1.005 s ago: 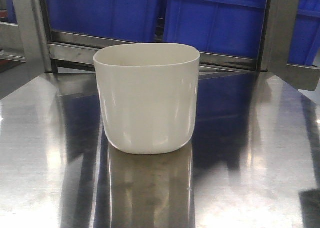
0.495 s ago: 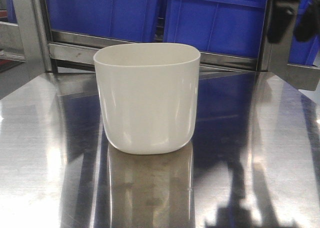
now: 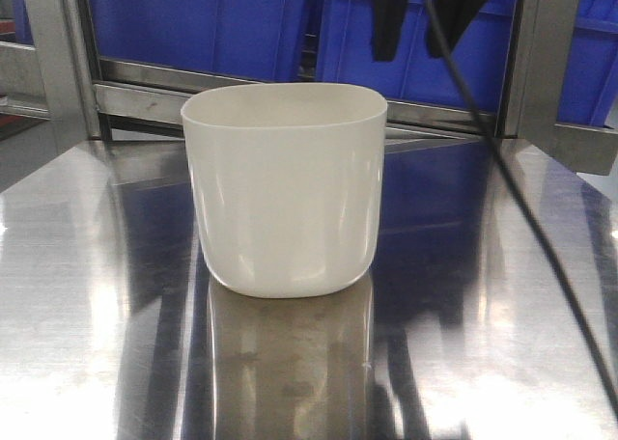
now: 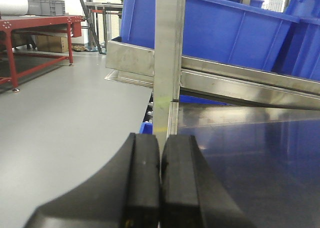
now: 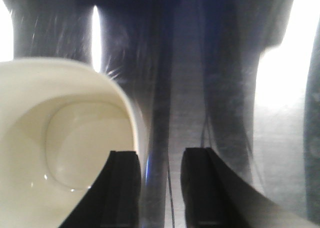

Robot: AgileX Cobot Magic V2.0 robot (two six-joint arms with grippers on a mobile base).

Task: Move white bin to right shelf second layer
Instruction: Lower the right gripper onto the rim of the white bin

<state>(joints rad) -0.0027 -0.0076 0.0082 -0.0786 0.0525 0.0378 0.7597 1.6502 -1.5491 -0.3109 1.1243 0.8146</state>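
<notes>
The white bin (image 3: pixel 284 189) stands upright on the shiny steel table (image 3: pixel 502 295), its mouth open and nothing inside. My right gripper (image 3: pixel 413 42) hangs open above and behind the bin's right rim, in front of the blue crates. From the right wrist view I look down into the white bin (image 5: pixel 65 148); the right gripper (image 5: pixel 160 155) straddles the bin's right wall, one finger over the inside and the other over the table. My left gripper (image 4: pixel 160 138) is shut on nothing, low at the table's left edge. The right shelf second layer is out of view.
Blue crates (image 3: pixel 212 20) sit on a steel rack behind the table, with upright posts (image 3: pixel 58 54) at both sides. A black cable (image 3: pixel 521 208) trails from the right arm across the table's right side. A rack post (image 4: pixel 167 63) stands just ahead of the left gripper.
The right gripper entered from the upper right and moved left to a spot above the bin's right rim, with its cable now crossing the table. The bin has not moved.
</notes>
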